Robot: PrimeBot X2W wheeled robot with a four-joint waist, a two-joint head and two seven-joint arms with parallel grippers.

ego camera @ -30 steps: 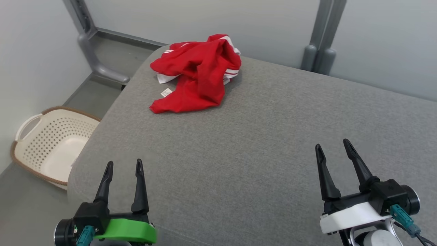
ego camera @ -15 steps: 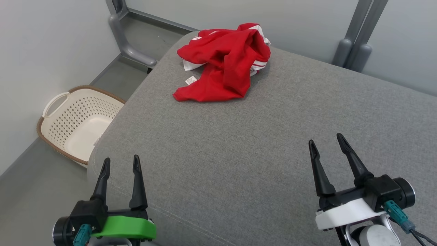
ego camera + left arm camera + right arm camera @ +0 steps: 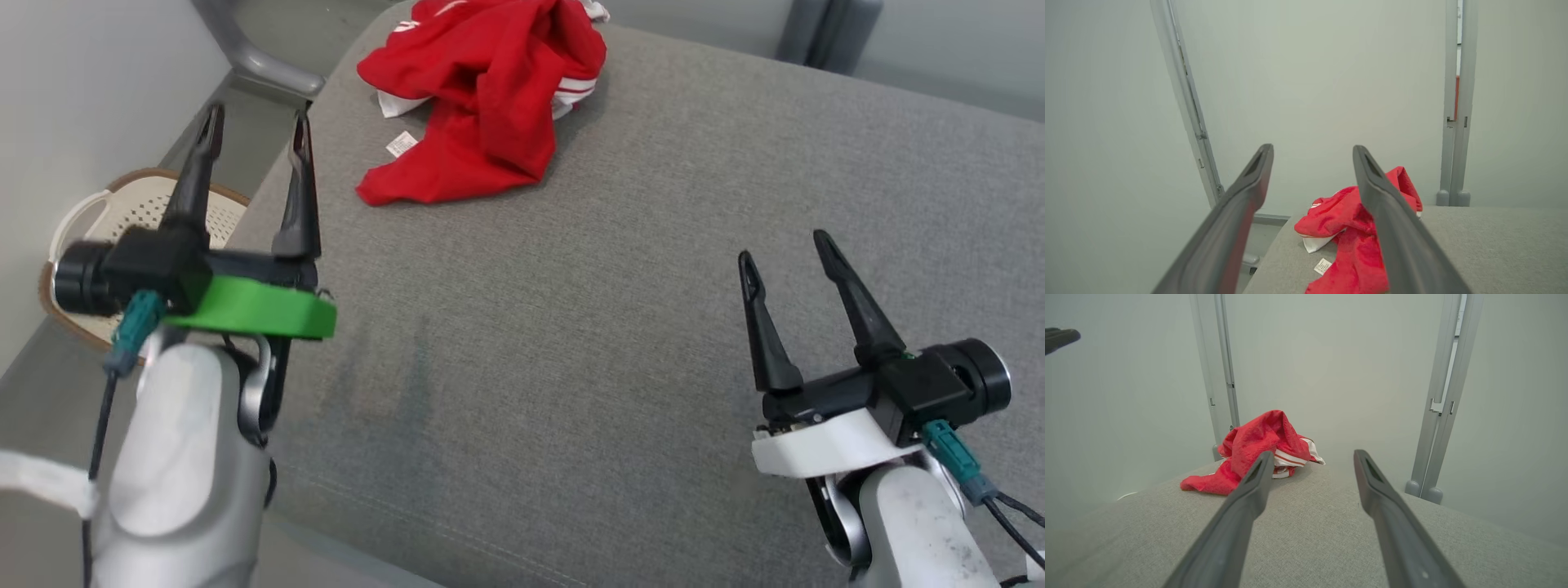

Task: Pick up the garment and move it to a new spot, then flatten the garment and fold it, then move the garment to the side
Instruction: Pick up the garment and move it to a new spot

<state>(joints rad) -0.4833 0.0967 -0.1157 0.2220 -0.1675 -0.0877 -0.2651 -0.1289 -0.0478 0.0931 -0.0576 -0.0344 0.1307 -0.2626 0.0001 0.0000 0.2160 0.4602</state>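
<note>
**newbie:** Where's this at? Looks like nothing has been picked up.

**oldhand:** Yep, it's the first step, the pick. The red garment point(image 3: 482, 98) sits crumpled at the top centre of the head view, on the far corner of the grey surface point(image 3: 612, 310), partly cut off by the frame's top edge. The left jaws, at the upper left of that view, are spread wide with nothing in them. The right jaws at the lower right are the same, wide and empty. Both are well apart from the cloth.

**newbie:** How would you grab it?

**oldhand:** I'd send the left jaws in, since they look nearer. Come down over a raised fold, not the flat tongue at the heap's lower left, and pinch deep so it catches more than one layer. The heap is near the surface's edge, so lift before dragging. Otherwise it could slide off toward the basket point(image 3: 135, 208).

**newbie:** Do the wrist cams add anything?

**oldhand:** The right wrist view shows how tall the heap stands and the white stripes on its right side. The head view gives the layout from above, plus the basket at the left edge. The small white label point(image 3: 398, 144) reads best there and in the left wrist view.
</note>
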